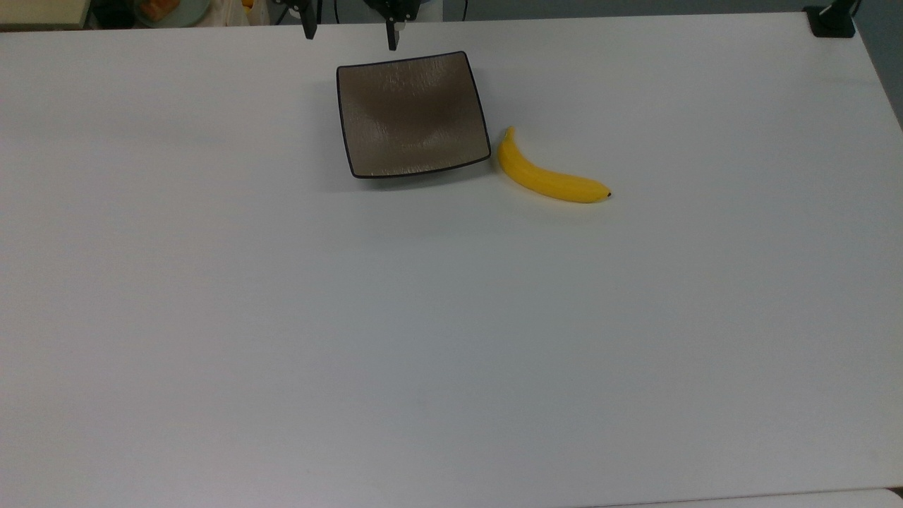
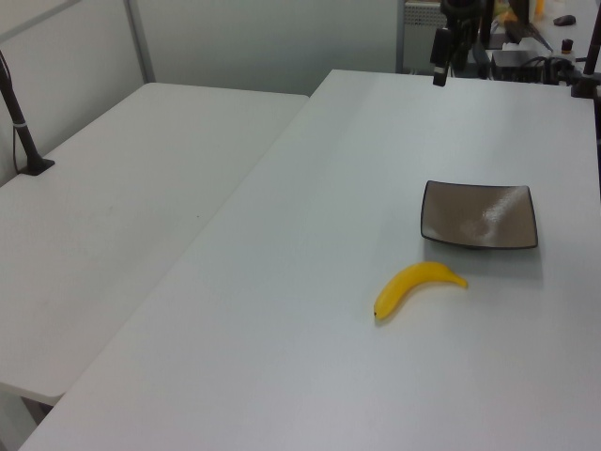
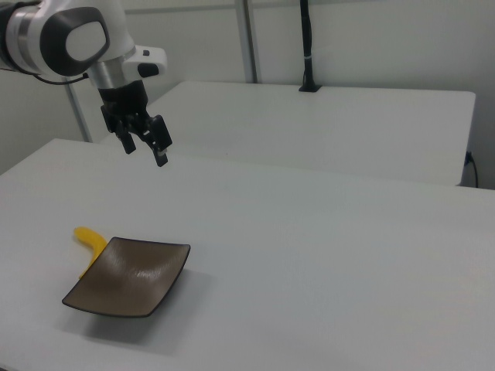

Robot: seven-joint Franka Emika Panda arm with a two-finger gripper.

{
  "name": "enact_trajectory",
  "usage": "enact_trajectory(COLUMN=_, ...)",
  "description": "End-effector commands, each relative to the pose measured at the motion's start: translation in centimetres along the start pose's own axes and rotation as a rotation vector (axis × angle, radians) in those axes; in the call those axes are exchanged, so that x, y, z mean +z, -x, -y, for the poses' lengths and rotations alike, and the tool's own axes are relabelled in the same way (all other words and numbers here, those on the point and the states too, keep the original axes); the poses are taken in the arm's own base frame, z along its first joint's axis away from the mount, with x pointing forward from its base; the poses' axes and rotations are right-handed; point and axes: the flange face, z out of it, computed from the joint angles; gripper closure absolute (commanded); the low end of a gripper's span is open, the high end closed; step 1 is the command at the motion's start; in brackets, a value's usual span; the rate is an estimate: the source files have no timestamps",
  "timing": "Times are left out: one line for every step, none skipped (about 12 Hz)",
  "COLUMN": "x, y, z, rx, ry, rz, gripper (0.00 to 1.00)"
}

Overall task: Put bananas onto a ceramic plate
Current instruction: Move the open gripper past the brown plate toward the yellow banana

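Your black two-finger gripper (image 1: 350, 32) hangs in the air above the far edge of the white table (image 1: 451, 317), its fingers (image 1: 310, 27) spread wide apart and holding nothing; in the right view the gripper (image 3: 145, 144) points downward from the white-and-grey arm (image 3: 66, 39). Just near of it in the top view sits the square brownish-grey glossy ceramic plate (image 1: 413, 113) with a thin black rim, lying flat and bare. The smooth bright yellow curved banana (image 1: 547, 176) rests on the table just beside the plate's near-right corner at the top view's right, apart from the rim, dark tip pointing right. In the left view the banana (image 2: 418, 285) lies near-left of the plate (image 2: 479, 215).
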Motion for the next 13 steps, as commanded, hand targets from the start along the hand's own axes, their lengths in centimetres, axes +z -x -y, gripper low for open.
enact_trajectory(x=0.5, y=0.0, z=1.7, rx=-0.055, ry=0.007, rz=-0.004, gripper=0.00)
enact_trajectory(x=0.5, y=0.0, z=1.7, rx=-0.055, ry=0.006, rz=-0.004, gripper=0.00)
enact_trajectory(x=0.5, y=0.0, z=1.8, rx=-0.056, ry=0.004, rz=-0.003, gripper=0.00)
enact_trajectory(x=0.4, y=0.1, z=1.9, rx=-0.060, ry=0.005, rz=-0.005, gripper=0.00)
enact_trajectory(x=0.3, y=0.2, z=2.2, rx=-0.096, ry=0.005, rz=-0.005, gripper=0.00)
enact_trajectory(x=0.3, y=0.3, z=2.4, rx=-0.141, ry=0.005, rz=-0.002, gripper=0.00)
enact_trajectory(x=0.2, y=0.4, z=2.5, rx=-0.211, ry=0.004, rz=0.000, gripper=0.00)
enact_trajectory(x=0.2, y=0.5, z=2.9, rx=-0.295, ry=-0.001, rz=0.001, gripper=0.00)
enact_trajectory(x=0.2, y=0.7, z=3.8, rx=-0.396, ry=-0.003, rz=0.001, gripper=0.00)
enact_trajectory(x=0.4, y=0.9, z=4.7, rx=-0.522, ry=-0.004, rz=0.004, gripper=0.00)
enact_trajectory(x=0.7, y=1.3, z=6.4, rx=-0.664, ry=-0.007, rz=0.012, gripper=0.00)
enact_trajectory(x=1.3, y=1.9, z=7.7, rx=-0.743, ry=-0.009, rz=0.024, gripper=0.00)
enact_trajectory(x=1.8, y=2.7, z=9.3, rx=-0.826, ry=-0.010, rz=0.036, gripper=0.00)
